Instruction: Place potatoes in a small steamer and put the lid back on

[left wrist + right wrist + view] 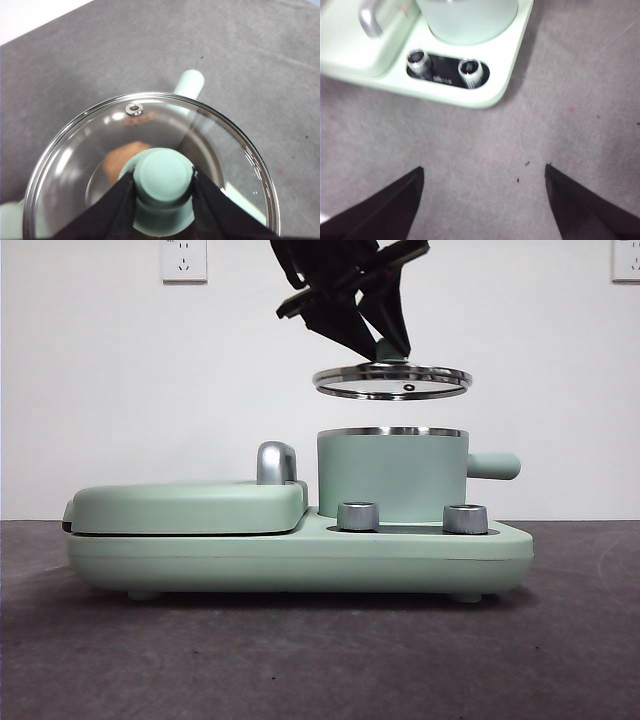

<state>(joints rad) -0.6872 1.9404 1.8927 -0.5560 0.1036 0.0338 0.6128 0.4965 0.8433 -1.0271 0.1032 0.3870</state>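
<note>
The round flat glass lid with a shiny steel rim and a small mint-green knob is in the air, directly above the small steamer and apart from it, almost level. A small steel vent hole sits near its edge.

The mint-green cylindrical steamer pot with a steel rim stands upright and uncovered on the right part of the green appliance base. Its stubby green side handle points to 3 o'clock in the front view.

Through the glass, the orange-brown potato shows inside the pot, blurred, at about 10 o'clock from the knob.
</note>
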